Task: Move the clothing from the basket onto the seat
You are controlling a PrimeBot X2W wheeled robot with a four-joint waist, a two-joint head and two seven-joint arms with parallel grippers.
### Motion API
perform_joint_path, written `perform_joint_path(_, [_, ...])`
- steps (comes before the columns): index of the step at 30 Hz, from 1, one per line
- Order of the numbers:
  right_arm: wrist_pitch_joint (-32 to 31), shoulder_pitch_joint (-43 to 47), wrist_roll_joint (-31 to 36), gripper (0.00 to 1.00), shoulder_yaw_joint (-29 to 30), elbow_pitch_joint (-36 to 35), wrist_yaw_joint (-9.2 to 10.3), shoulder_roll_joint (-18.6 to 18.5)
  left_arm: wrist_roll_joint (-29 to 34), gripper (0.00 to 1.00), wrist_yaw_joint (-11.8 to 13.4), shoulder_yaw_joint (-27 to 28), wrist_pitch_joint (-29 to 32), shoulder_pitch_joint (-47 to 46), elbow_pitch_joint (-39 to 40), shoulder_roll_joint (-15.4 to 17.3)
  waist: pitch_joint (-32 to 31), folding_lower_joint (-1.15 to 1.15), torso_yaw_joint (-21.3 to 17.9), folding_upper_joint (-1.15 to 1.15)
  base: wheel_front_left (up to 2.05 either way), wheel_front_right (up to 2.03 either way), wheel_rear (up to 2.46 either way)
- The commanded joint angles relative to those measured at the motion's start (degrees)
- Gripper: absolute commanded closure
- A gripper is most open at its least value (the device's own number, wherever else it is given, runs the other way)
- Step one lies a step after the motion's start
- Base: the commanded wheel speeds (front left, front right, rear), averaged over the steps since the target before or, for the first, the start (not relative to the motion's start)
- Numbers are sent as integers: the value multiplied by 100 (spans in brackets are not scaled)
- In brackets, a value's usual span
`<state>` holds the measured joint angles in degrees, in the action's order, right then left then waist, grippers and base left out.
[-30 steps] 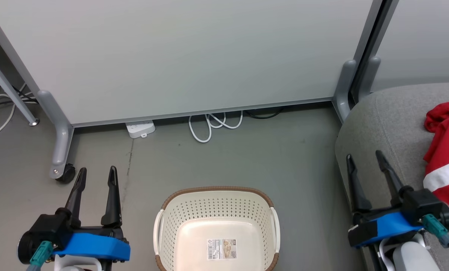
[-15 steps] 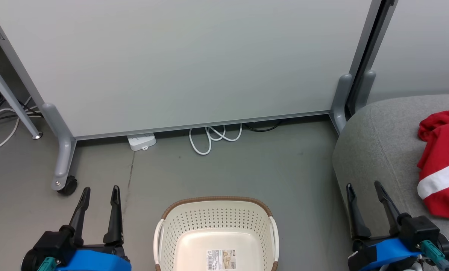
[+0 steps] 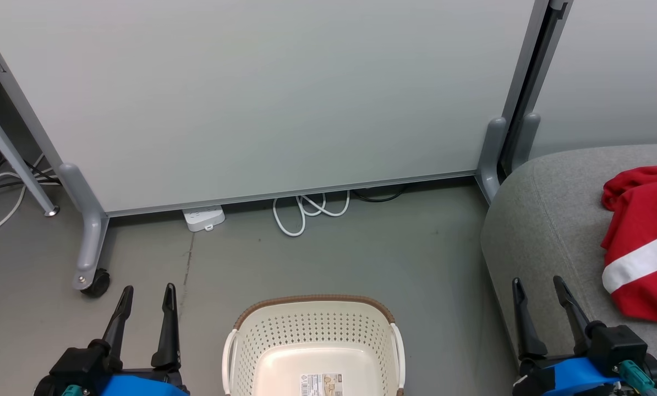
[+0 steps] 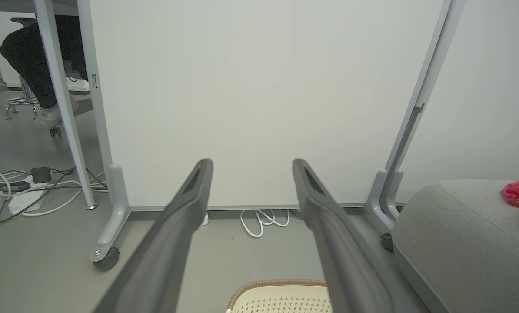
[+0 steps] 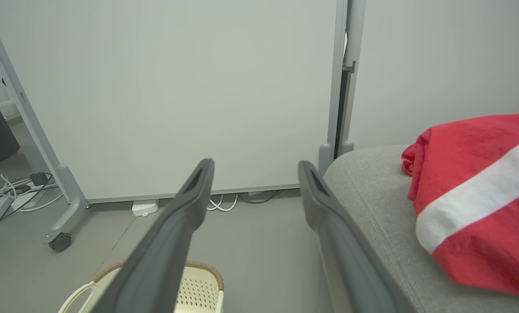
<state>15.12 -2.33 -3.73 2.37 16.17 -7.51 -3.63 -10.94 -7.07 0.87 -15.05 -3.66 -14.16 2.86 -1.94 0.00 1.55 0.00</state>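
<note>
The basket [image 3: 313, 325] stands on the floor [image 3: 361, 253] at the bottom middle of the head view, its pale bottom and paper label [image 3: 321, 383] in plain sight. To the basket's right is the seat [image 3: 548, 220], a grey sofa with a rounded corner. The clothing [image 3: 645, 242] lies on top of it, well apart from the basket: a crumpled red heap with a broad white stripe, running off the view's right edge. The left end effector [image 3: 149, 287] hangs to the basket's left, above the floor, released, its two dark fingers [image 4: 177, 230] spread wide with nothing between them; in the left wrist view the basket's brown rim shows between them at the bottom edge. The right end effector [image 3: 537, 280] hangs to the basket's right, close by the seat's rounded side, likewise released and holding nothing, with the clothing off to its right and not touching it. Beyond the basket stands a big white panel [image 3: 262, 93] on grey legs. A caster [image 3: 94, 283] sits under the leg beyond and left of the basket, and at the panel's foot lie a white power strip [image 3: 203, 218] and a looped white cord [image 3: 306, 212]. Far off to the basket's left, past the panel, the left wrist view catches a seated person's dark-clad leg [image 4: 29, 56].
</note>
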Motion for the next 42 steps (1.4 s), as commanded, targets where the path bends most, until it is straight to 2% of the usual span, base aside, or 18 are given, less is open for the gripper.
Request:
perform_joint_path(1, [3, 96, -20, 0, 14, 11, 4, 33, 9, 0, -9, -10, -18, 58, -4, 11, -9, 0, -1, 0, 0, 0, 0])
perform_joint_path(12, [3, 95, -27, 0, 33, 31, 4, 49, 56, 0, 31, -9, -18, 74, -69, 10, -46, 0, -11, 0, 0, 0, 0])
perform_joint_path(13, [0, 6, -28, 100, 19, 22, 0, 25, 42, 100, 11, -9, 0, 15, -57, -1, -46, 0, -11, 0, 0, 0, 0])
perform_joint_path(18, [-29, 39, -97, 100, 22, 261, -1, 30, -14, 100, 8, 5, 59, 106, -297, -37, -46, 0, -12, 0, 0, 0, 0])
perform_joint_path(33, [-509, -67, -2048, 100, 115, 143, 0, 40, -1824, 100, -4, 134, 527, 11, -221, -25, -11, 0, -32, 0, 0, 0, 0])
perform_joint_path(42, [-698, -108, -2843, 100, 146, 92, 0, 44, -2560, 100, -8, 184, 712, -25, -186, -20, 5, 0, -41, 0, 0, 0, 0])
